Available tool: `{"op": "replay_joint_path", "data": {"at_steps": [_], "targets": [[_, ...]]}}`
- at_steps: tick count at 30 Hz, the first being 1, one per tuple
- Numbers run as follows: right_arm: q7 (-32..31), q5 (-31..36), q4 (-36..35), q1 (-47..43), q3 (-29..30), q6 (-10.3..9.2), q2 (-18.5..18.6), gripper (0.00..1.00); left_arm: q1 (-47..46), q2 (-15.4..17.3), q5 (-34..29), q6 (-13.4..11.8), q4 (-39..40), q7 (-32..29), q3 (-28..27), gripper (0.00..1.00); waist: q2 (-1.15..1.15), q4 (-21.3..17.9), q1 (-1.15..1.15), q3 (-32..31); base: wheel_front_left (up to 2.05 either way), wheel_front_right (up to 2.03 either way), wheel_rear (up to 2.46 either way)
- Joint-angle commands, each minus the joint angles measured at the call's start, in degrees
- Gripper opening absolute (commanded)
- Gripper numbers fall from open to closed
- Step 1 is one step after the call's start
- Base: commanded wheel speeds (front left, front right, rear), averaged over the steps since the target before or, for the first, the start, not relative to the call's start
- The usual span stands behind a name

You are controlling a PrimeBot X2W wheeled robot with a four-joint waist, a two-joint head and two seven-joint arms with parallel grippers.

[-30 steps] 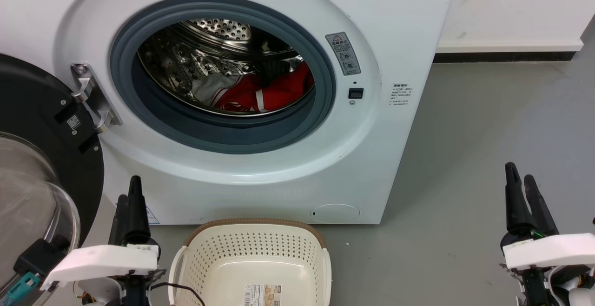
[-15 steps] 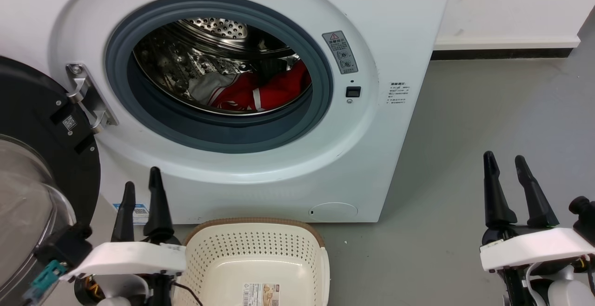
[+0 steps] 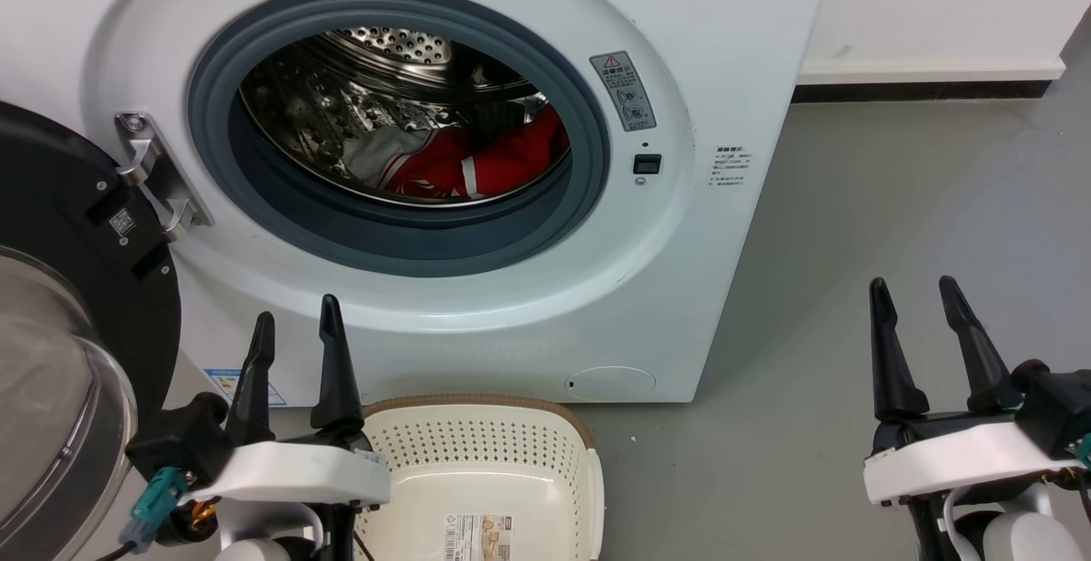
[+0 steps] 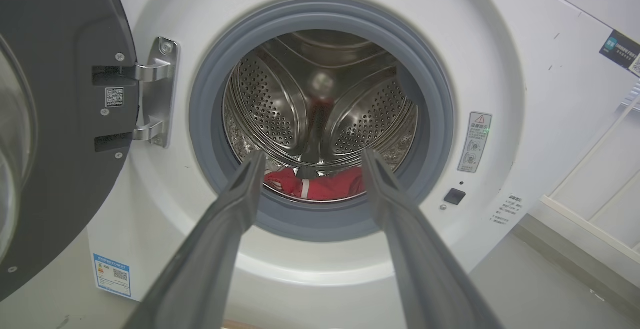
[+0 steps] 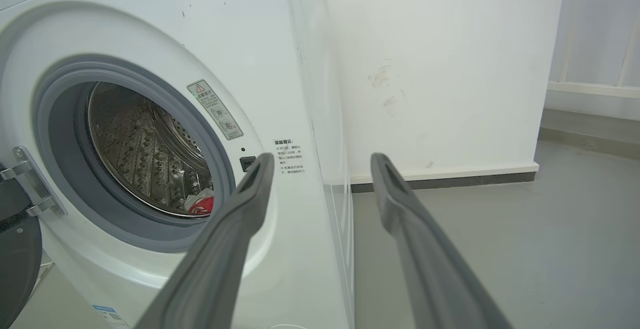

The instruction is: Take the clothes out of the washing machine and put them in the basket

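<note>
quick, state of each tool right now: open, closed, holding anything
left tool: open, holding nothing
right tool: open, holding nothing

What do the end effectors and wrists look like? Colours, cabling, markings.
Left end effector and right end effector match: two long, dark, tapered fingers each, rising from a white wrist bracket with black hardware behind. The left wrist carries a teal connector; the right has a white cable. No markings are legible on either.
</note>
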State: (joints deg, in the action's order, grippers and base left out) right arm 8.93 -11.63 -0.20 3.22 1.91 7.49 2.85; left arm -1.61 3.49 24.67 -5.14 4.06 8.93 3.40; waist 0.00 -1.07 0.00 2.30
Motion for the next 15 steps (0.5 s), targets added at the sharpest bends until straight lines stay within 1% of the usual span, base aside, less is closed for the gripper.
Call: {"op": "replay_joint_path", "data": {"at_steps": [1,11,15], "targets": [[0.5,1.7,-0.4,0.0,-0.1,0.0,0.1,1.0,0.0,0.6,-1.6,-0.6,0.4,0.6,0.4,1.0,0.0,0.0,0.0,0.0,0.0,0.0,0.0],[1.9,8.6,0.3,-0.4,-0.3,0.0,0.1,1.0,0.5,2.5,-7.4,-4.1,-0.9,2.0,4.0,1.0,0.0,-0.1,0.0,0.0,0.0,0.0,0.0],[2.4,11.0,1.0,-0.6,-0.2,0.0,0.1,1.0,0.9,3.1,-9.2,-4.8,-1.7,2.5,5.5,1.0,0.0,-0.2,0.0,-0.2,0.0,0.0,0.0]]}}
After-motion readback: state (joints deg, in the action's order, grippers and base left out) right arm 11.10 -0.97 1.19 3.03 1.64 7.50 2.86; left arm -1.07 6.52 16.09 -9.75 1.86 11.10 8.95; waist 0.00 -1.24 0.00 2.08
